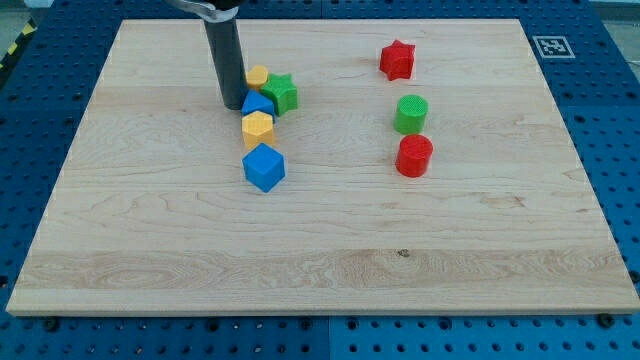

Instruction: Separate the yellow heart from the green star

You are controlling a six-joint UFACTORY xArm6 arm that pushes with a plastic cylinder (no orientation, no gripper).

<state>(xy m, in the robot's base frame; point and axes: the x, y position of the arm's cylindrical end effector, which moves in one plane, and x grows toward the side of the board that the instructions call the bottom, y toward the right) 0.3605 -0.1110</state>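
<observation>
The yellow heart (258, 76) lies at the upper left of a tight cluster, touching the green star (281, 93) on its right. My tip (232, 105) stands just left of the cluster, close against the yellow heart and a small blue block (259, 105); the rod hides part of the heart's left side. Below the blue block sit a yellow hexagon (258, 128) and a blue cube (264, 167).
A red star (397, 59), a green cylinder (411, 114) and a red cylinder (414, 155) stand in a column at the view's right. The wooden board (320, 260) ends at blue perforated table on all sides.
</observation>
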